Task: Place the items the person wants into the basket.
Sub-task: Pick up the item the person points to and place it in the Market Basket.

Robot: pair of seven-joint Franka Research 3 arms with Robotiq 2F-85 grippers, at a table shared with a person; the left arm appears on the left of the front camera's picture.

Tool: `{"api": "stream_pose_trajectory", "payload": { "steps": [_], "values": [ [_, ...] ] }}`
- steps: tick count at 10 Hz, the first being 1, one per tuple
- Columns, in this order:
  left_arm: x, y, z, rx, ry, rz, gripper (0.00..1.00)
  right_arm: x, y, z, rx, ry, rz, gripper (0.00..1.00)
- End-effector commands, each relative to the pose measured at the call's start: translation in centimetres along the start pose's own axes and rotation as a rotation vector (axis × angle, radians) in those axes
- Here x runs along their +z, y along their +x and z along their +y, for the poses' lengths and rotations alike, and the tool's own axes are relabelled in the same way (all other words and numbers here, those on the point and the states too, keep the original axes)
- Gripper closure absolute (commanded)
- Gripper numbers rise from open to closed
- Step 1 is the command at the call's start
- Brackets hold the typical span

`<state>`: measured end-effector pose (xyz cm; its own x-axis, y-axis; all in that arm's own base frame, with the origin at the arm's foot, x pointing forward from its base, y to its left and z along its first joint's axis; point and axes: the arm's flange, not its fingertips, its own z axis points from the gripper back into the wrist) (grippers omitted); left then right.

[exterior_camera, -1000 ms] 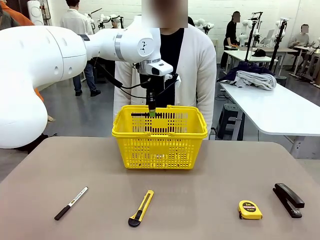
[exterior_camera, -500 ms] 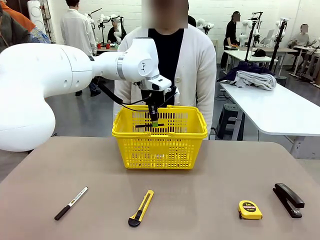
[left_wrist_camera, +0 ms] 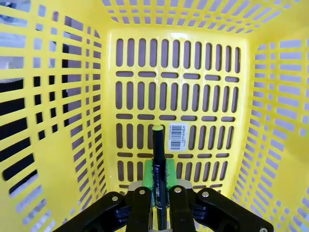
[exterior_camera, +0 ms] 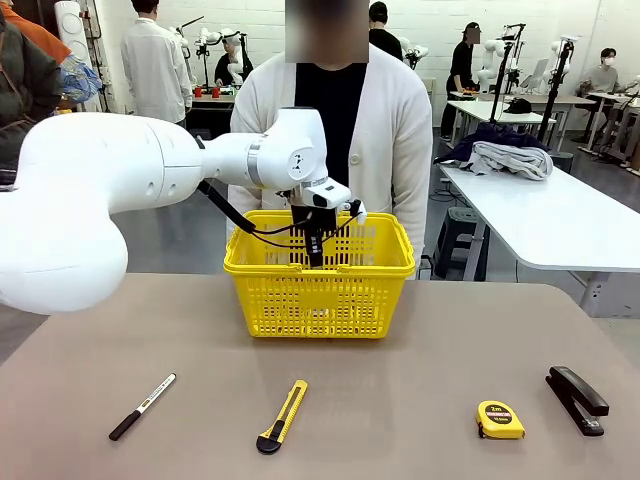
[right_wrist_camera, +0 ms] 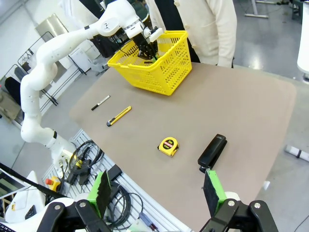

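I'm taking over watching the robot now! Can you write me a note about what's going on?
Left gripper: shut on the black pen, lowered inside the yellow basket; pen not yet released.
Right gripper: open, empty, high over the table.
Utility knife and stapler: lying on the table's near side.
Done: nothing lies loose in the basket yet.
Left: release the pen, then probably fetch knife and stapler.

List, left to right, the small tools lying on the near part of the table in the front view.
Black-capped white-barrelled marker → yellow-and-black utility knife → small yellow tape measure → black desk stapler.
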<state>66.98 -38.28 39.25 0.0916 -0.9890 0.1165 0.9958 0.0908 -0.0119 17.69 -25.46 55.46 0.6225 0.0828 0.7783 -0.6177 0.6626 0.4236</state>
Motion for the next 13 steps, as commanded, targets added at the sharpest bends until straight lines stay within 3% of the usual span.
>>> {"api": "stream_pose_trajectory", "payload": {
  "steps": [1, 4, 6, 7, 8, 13],
  "values": [
    [0.31, 0.65, 1.08, -0.016, -0.025, -0.006, 0.89, 0.0, 0.12, -0.04, 0.011, 0.012, -0.017, 0.0],
    [0.43, 0.51, 0.95, -0.021, -0.026, -0.01, 0.0, 0.0, 0.12, -0.04, 0.011, 0.012, -0.017, 0.0],
    [0.74, 0.4, 0.85, -0.025, -0.023, -0.017, 0.0, 0.0, 0.12, -0.04, 0.011, 0.012, -0.017, 0.0],
    [0.82, 0.38, 0.88, -0.02, -0.022, -0.02, 0.09, 0.0, 0.12, -0.04, 0.011, 0.012, -0.017, 0.0],
    [0.84, 0.4, 0.91, -0.018, -0.024, -0.021, 0.0, 0.0, 0.12, -0.04, 0.011, 0.012, -0.017, 0.0],
    [0.86, 0.29, 1.06, -0.02, -0.035, -0.021, 0.0, 0.0, 0.12, -0.04, 0.011, 0.012, -0.017, 0.0]
  ]
}}
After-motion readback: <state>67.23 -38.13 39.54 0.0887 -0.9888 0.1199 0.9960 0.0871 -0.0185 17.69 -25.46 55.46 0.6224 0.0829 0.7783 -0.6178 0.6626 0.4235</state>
